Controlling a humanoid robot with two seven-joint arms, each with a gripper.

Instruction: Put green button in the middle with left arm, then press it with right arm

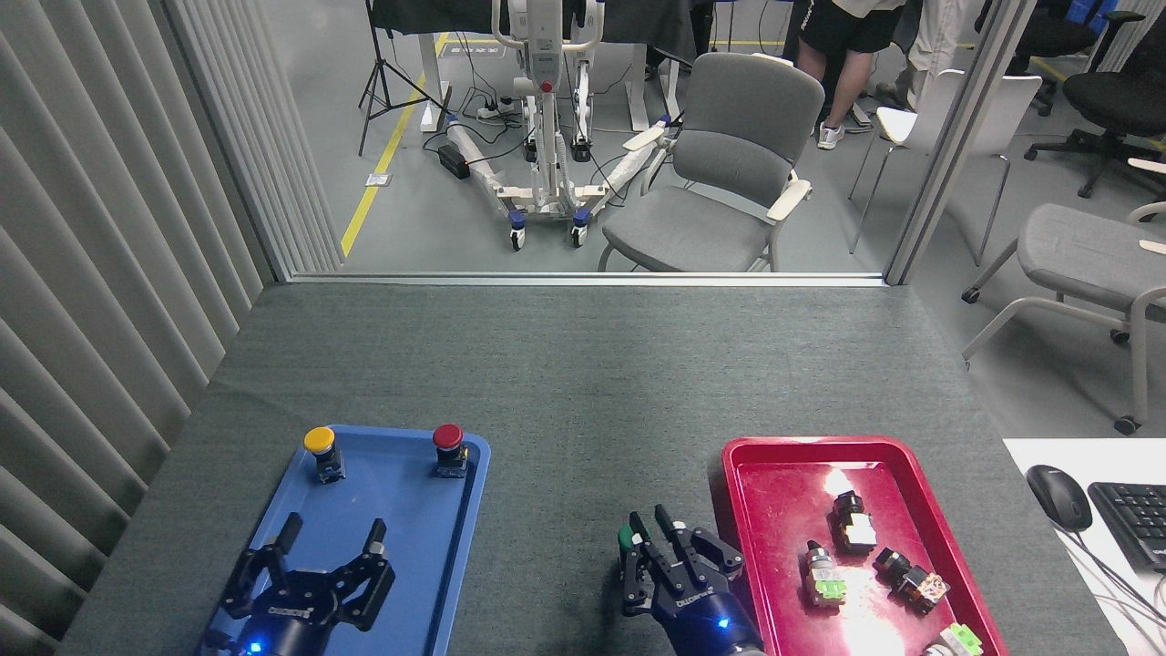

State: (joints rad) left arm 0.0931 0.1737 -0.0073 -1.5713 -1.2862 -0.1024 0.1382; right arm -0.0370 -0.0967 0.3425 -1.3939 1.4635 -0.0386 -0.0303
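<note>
The green button [626,538] stood upright, cap upward, on the middle [574,392] cloth at lower centre, mostly hidden behind the right arm [669,551], whose fingers were drawn together over it. The left arm [314,569] hovered, fingers spread and empty, over the blue tray [455,583] at lower left

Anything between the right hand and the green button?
Nothing visible. The right hand is right at the green button, its fingers covering most of the cap, on the cloth between the trays. The left hand is off over the blue tray.
</note>
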